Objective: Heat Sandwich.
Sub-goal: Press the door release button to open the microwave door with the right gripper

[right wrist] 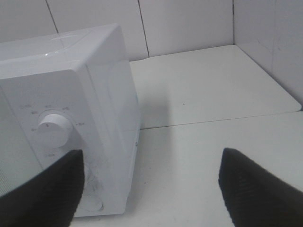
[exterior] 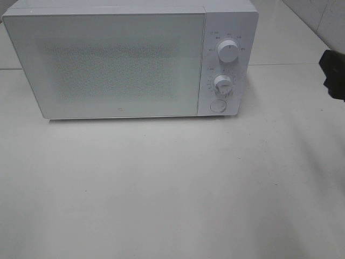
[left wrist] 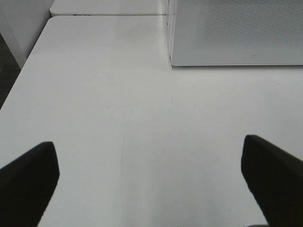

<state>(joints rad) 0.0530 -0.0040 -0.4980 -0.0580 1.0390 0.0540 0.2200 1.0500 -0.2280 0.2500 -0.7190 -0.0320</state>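
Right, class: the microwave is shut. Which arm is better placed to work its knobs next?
Probably the right. The right gripper, open, hangs beside the microwave's control panel, the upper knob close in its wrist view. The left gripper, also open, looks over table by the door's far edge.

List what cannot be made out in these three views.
Microwave interior: exterior high view, closed door hides it; no sandwich shows anywhere.
Dial labels: exterior high view, too small and blurred.
Right hand: exterior high view, cut off by the right edge.
Left hand: left wrist view, only fingertips inside the frame.
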